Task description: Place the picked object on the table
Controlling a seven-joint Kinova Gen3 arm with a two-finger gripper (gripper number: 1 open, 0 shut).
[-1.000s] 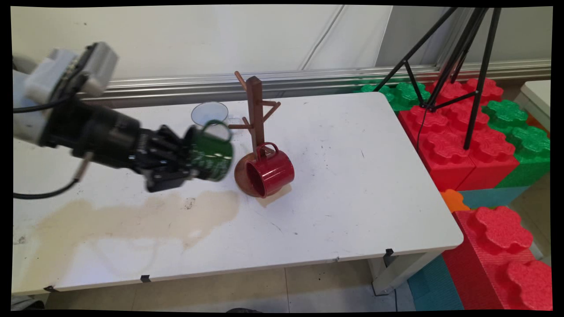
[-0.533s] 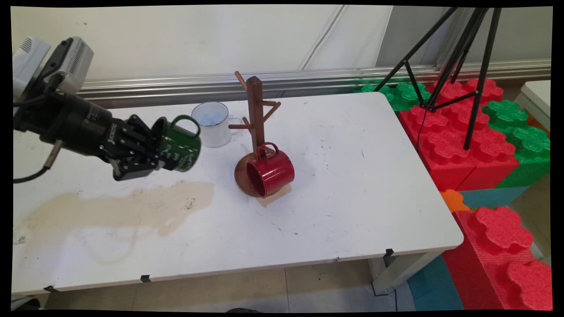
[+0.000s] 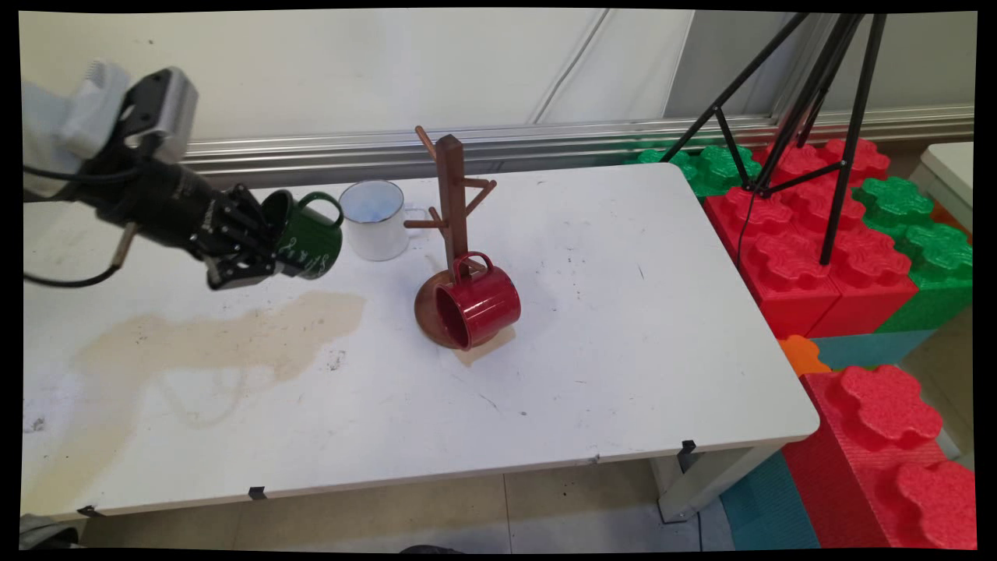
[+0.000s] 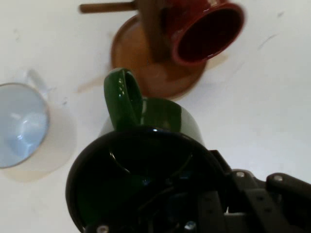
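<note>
Above the worktop's (image 3: 623,327) far left, the hand (image 3: 261,253) pinches a green mug (image 3: 308,238) by its rim, carried on its side clear of the surface, handle up. Just beside it stands a white mug (image 3: 375,220); near that, a wooden mug stand (image 3: 452,234) holds a red mug (image 3: 477,305) low on a peg.

Even, bright light, soft shadows; the hand view is slightly blurred.
</note>
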